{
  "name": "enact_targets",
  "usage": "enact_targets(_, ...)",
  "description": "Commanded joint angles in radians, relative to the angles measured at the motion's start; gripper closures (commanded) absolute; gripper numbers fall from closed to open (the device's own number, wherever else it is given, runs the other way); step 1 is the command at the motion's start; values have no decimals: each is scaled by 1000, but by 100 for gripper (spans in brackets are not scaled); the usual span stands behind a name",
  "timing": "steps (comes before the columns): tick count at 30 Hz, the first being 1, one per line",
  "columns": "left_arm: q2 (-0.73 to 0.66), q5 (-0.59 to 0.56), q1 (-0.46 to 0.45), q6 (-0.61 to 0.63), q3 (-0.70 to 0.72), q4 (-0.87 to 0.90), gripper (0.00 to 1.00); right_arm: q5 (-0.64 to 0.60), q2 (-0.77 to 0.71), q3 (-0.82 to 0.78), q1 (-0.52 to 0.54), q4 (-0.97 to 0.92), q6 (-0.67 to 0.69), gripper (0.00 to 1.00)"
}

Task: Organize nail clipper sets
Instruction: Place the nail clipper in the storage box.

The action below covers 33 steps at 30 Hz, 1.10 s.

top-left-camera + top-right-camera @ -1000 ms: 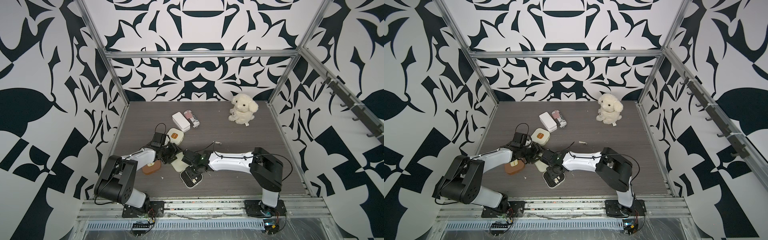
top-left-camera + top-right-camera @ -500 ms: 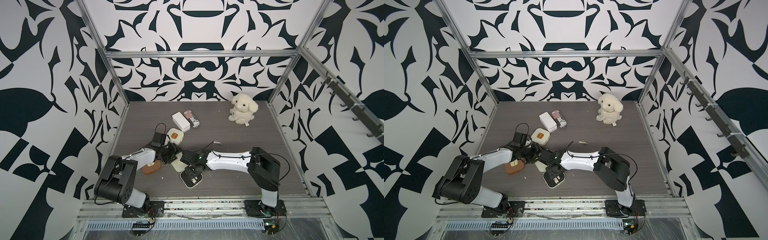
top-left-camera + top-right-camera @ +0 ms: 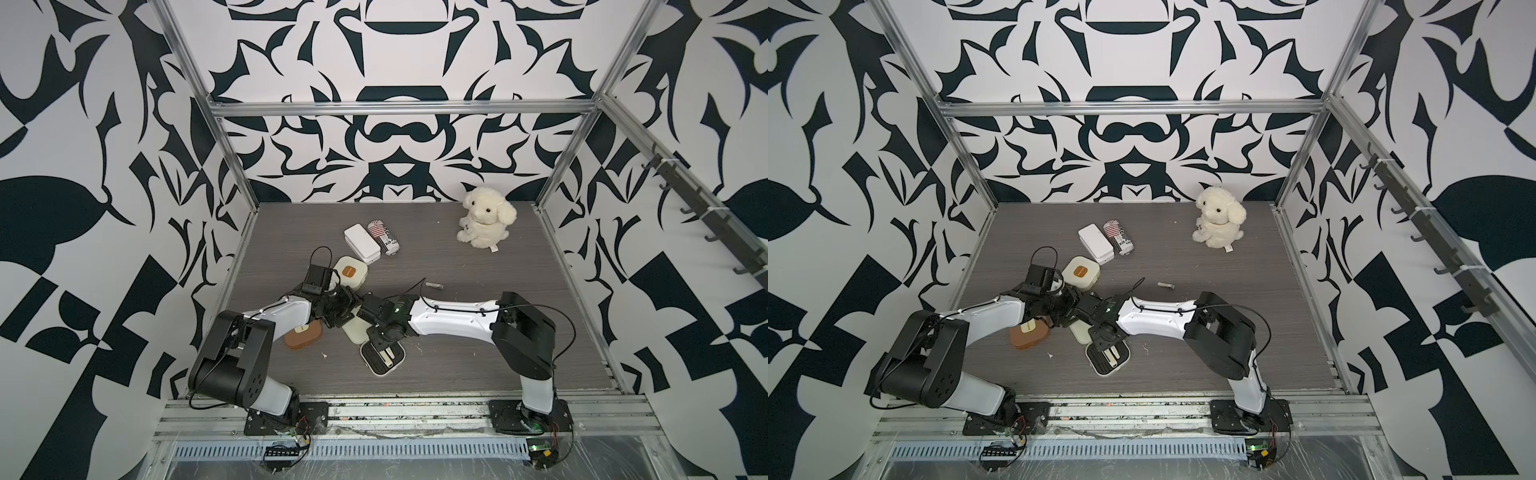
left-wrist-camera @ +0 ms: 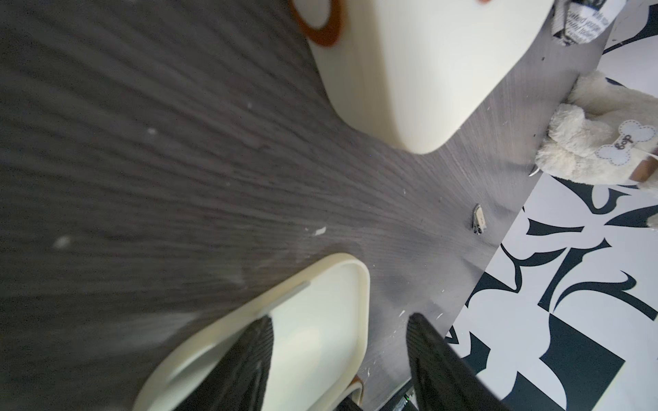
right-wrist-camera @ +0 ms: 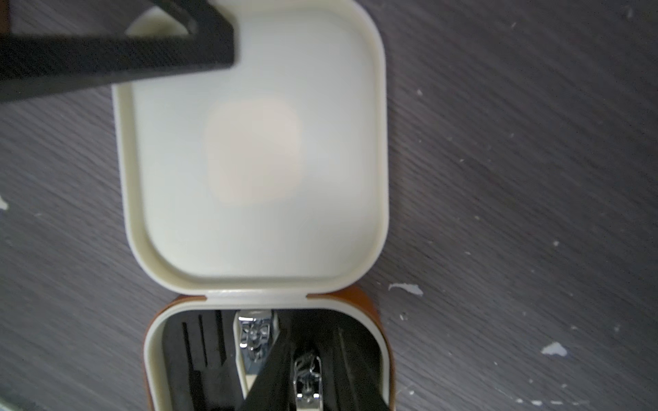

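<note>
One cream nail clipper set lies open: its lid [image 5: 256, 142] flat on the table, its black slotted tray [image 3: 392, 353] hinged beside it. My right gripper [image 5: 311, 338] hangs over the tray, open, with a metal clipper [image 5: 306, 377] lying between its fingers. A second clipper [image 5: 254, 338] sits in the neighbouring slot. My left gripper [image 4: 340, 320] is open and straddles the lid's rim [image 4: 365, 302], one finger resting inside the lid. A tan-brown case [image 3: 302, 334] and a cream case [image 3: 351, 272] lie shut. A loose clipper [image 3: 434, 285] lies further back.
A white rectangular box [image 3: 361, 243] and a striped can [image 3: 384, 237] lie behind the cream case. A plush dog [image 3: 484, 222] sits at the back right. Both wrists [image 3: 1088, 311] crowd close together over the open case. Metal frame posts border the table.
My right gripper's fingers have parted around the clipper in the tray. The left gripper has stayed on the lid.
</note>
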State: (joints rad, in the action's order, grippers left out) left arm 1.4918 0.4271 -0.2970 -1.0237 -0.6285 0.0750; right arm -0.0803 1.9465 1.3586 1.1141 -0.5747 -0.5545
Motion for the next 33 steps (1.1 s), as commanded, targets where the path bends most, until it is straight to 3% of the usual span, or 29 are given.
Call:
enact_targets(1,23,-43,-1,12,26,77,36,-32,-12,46,-7,-19,-11,73)
enact_targets(8,22,-42,-1,14,24,80,36,-19,-88,39,-8,-28,-19,74)
enact_targets(13,22,-42,-1,14,21,81,36,8,-132,-14,-7,-25,-30,84)
enact_targets(33,22,-45,-1,16,18,88,36,74,-89,-92,-9,16,-42,93)
